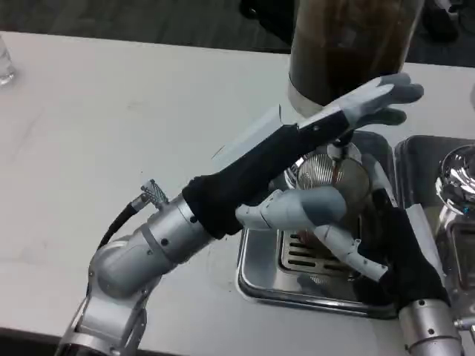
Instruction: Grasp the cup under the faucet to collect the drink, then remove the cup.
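The right hand (371, 230) reaches open around the cup (335, 182), which stands on the drip tray (260, 278) under the faucet (338, 150). The left hand (349, 119) presses the dispenser (349, 44) lever, fingers extended. No readable writing.

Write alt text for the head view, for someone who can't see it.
The left hand reaches up at the faucet of a dispenser of dark drink, while the right hand reaches open around a cup below it. The cup stands over a metal drip tray on a white table.
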### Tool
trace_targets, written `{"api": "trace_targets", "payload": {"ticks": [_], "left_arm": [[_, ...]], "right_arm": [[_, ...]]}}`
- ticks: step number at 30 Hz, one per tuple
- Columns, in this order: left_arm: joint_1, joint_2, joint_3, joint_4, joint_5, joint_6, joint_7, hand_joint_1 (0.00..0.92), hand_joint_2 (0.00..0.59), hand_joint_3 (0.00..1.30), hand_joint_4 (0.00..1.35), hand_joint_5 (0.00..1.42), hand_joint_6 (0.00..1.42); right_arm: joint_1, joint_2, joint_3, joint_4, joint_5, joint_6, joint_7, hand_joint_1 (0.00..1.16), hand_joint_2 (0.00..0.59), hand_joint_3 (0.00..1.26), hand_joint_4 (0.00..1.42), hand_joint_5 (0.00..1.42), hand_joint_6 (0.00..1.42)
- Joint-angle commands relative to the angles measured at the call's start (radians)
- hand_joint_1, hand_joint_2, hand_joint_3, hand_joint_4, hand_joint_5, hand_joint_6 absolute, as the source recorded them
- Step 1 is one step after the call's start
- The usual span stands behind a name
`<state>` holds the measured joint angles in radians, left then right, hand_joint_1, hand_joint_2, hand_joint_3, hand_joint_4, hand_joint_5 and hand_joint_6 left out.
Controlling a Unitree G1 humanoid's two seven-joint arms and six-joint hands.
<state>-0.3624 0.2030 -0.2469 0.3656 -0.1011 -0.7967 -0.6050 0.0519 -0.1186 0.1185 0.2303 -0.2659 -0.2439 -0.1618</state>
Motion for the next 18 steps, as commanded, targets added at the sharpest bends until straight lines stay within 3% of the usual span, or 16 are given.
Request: {"api": "trace_targets", "payload": {"ticks": [1,12,18], "left_arm": [[0.016,0.011,-0.005,-0.011,0.027,0.017,-0.006,0.000,0.093,0.12,0.00,0.15,0.07],[0.023,0.019,-0.003,-0.023,0.032,0.025,0.007,0.000,0.093,0.12,0.00,0.15,0.07],[0.027,0.019,-0.001,-0.028,0.035,0.027,0.015,0.000,0.093,0.12,0.00,0.15,0.07]], "right_arm": [[0.026,0.003,0.007,-0.005,0.008,-0.015,0.021,0.63,0.219,0.00,0.00,0.00,0.00],[0.038,-0.005,0.023,-0.033,-0.007,-0.009,0.038,0.70,0.195,0.00,0.00,0.00,0.00],[0.002,0.004,0.014,-0.008,-0.007,0.016,0.034,0.70,0.195,0.00,0.00,0.00,0.00]]}}
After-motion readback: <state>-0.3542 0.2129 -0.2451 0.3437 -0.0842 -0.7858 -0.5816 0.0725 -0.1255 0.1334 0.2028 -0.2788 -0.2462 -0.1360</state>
